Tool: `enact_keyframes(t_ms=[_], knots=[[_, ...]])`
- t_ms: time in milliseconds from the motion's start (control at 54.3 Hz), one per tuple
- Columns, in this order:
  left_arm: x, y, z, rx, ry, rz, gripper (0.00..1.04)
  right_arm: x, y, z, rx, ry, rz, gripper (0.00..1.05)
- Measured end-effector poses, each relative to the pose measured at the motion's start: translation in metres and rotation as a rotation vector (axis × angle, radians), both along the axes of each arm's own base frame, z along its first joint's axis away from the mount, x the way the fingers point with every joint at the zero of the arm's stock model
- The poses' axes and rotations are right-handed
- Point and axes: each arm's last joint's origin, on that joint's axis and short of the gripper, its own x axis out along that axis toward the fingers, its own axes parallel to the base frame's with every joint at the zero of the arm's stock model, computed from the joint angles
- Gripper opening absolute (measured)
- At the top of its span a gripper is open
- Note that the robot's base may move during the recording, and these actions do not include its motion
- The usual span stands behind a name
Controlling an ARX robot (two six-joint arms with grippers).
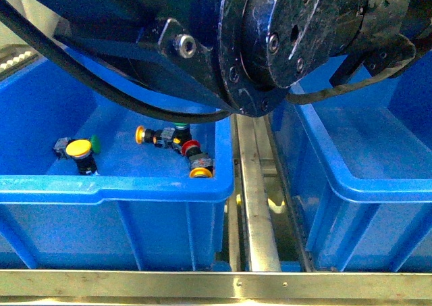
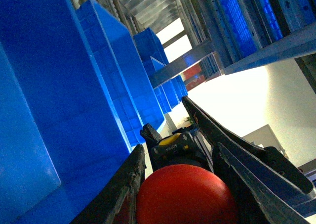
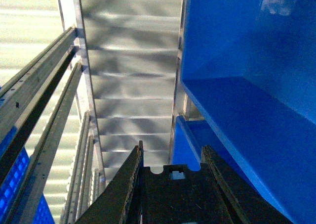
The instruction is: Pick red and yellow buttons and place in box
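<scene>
In the left wrist view my left gripper [image 2: 177, 150] is shut on the red button [image 2: 185, 197]. Its wide red cap fills the gap between the fingers and its black body points away. In the right wrist view my right gripper [image 3: 173, 150] is shut on the yellow button [image 3: 173, 194]. Only its black body shows and the cap is hidden. In the front view neither gripper's jaws show; dark arm joints [image 1: 270, 42] fill the top. A deep blue box [image 1: 364, 177] stands at the right, and nothing shows inside it.
A second blue bin [image 1: 115, 184] at the left holds another yellow button [image 1: 79, 148], another red one [image 1: 191, 147], green-capped ones [image 1: 179, 125] and orange-faced ones [image 1: 199, 173]. A metal rail [image 1: 256, 205] runs between the bins. Both wrist views show shelf bins [image 2: 59, 85] and racking [image 3: 39, 95].
</scene>
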Motion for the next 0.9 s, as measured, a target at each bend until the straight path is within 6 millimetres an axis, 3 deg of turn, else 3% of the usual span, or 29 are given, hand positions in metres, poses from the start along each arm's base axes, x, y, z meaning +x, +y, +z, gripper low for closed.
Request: enact_keyframes(t_ms=[129,258,424,460,682,903], knots=[[-0.001,0.002,0.006,-0.011,-0.007,0.021,0.34,-0.001,-0.001,0.001,0.000,-0.008,-0.005,0.27],[0.000,0.007,0.011,-0.008,-0.026,0.057,0.53,-0.002,-0.004,0.001,-0.020,-0.007,-0.019,0.27],[0.006,0.043,0.031,0.026,-0.070,0.214,0.94,-0.002,-0.014,-0.017,-0.079,0.062,-0.079,0.26],[0.005,0.050,0.034,0.048,-0.083,0.253,0.99,-0.001,-0.016,-0.021,-0.095,0.078,-0.085,0.26],[-0.019,0.107,0.038,0.177,-0.149,0.369,0.97,-0.003,-0.024,-0.025,-0.177,0.111,-0.123,0.26],[-0.058,0.187,0.038,0.256,-0.166,0.487,0.97,-0.003,-0.025,-0.026,-0.249,0.136,-0.139,0.26]])
